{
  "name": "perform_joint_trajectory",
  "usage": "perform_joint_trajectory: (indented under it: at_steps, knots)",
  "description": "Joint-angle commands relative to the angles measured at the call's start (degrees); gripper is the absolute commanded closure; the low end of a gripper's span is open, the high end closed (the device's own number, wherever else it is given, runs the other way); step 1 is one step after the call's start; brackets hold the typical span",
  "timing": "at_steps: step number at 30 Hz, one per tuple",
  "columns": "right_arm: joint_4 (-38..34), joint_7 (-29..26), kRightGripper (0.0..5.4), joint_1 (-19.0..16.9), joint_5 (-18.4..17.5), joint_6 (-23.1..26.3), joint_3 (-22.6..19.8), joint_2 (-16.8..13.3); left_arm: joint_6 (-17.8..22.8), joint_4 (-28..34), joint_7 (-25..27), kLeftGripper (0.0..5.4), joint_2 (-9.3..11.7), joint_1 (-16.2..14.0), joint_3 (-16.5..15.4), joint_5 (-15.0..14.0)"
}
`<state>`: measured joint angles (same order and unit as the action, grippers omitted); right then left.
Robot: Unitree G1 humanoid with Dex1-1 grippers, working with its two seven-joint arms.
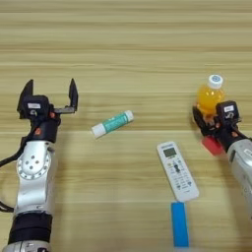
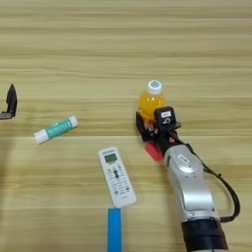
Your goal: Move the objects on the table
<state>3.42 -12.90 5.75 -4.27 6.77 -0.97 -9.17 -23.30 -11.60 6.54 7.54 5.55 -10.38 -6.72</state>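
2 end effectors over a wooden counter (image 1: pixel 123 44), the right one crowding the bottle and cube.

The left end effector (image 1: pixel 50 94) hovers near the counter's left edge with fingers spread wide, holding nothing. The right end effector (image 2: pixel 150 129) sits just below the orange-drink bottle (image 2: pixel 151 101), hiding its base; whether its fingers grip cannot be told. The red cube (image 2: pixel 153 151) peeks out, half covered. The white-and-teal tube (image 1: pixel 112 123) lies tilted mid-counter, a white remote (image 1: pixel 177 171) beside it. A blue strip (image 1: pixel 179 224) is cut off at the near edge.

Right gripper (image 2: pixel 147 124) sits against the orange-drink bottle (image 2: pixel 150 100) (upright); red cube (image 2: pixel 153 150) beside the wrist; tube (image 2: pixel 55 129) well apart.
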Motion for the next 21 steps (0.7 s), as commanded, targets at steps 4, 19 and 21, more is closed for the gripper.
perform_joint_trajectory:
  at_steps: [4, 19, 21]
  knots:
    - [1.10, 0.19, 1.56, 0.61, 0.45, 0.10, 0.39, 0.06, -0.45, -0.44, 0.04, 0.00, -0.09, 0.60, 0.28, 0.15]
    - [1.94, 0.22, 0.06, 1.08, 0.37, -0.14, 0.22, -0.07, -0.64, -1.00, 0.44, 0.00, -0.13, 0.88, 0.32, -0.16]
    - [1.95, 0.26, 0.02, 1.18, 0.37, -0.18, 0.14, -0.10, -0.68, -1.10, 0.47, 0.00, -0.11, 0.95, 0.30, -0.17]
